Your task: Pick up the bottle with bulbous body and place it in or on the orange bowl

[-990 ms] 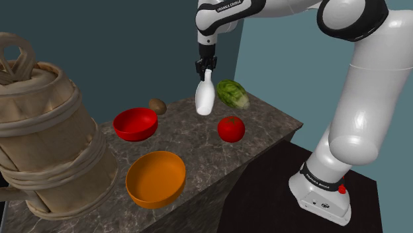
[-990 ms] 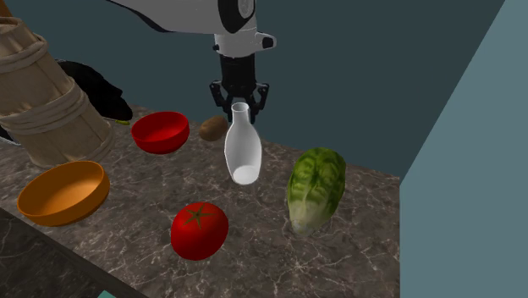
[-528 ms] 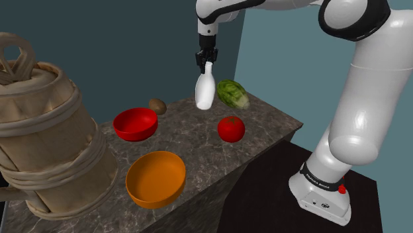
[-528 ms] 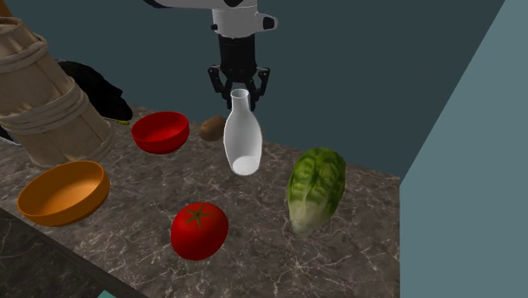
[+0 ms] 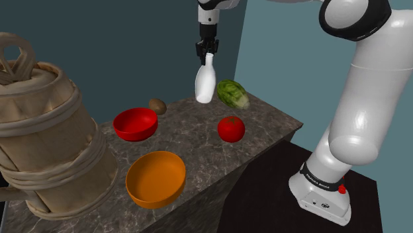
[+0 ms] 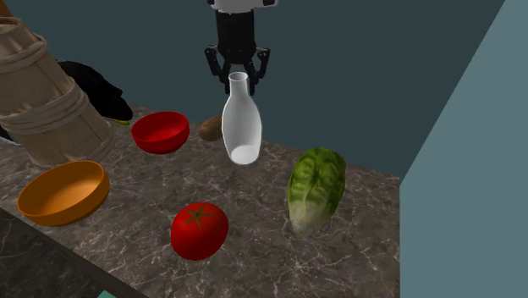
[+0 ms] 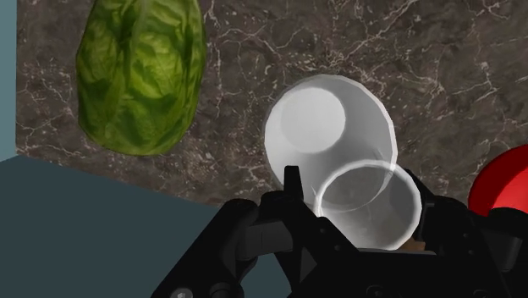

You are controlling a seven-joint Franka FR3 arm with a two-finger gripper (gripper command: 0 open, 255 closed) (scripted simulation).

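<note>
My gripper [image 6: 239, 76] and bottle [image 6: 240, 129] gone higher than moment ago. Gripper squeezes bottle neck; bottle hangs in air, well above counter [image 6: 279, 254]. Next, I think: carry slow, stay high past red bowl [image 6: 161, 135], stop over orange bowl [image 6: 59, 212], lower gently.

The shoulder view sits high beside and a little behind the stand [image 5: 322, 192], looking down across the marble counter [image 5: 198, 142] toward the dark wall [image 5: 99, 40], from some way off; the second exterior view faces well to the left of that and stands nearer and lower, just off the counter's front edge by the tomato [image 6: 199, 230]; the wrist view looks steeply down along the gripper [image 7: 360, 203], close above the bottle [image 7: 326, 127]; all three share the lettuce [image 7: 140, 76], bottle and red bowl [image 7: 503, 182].
</note>
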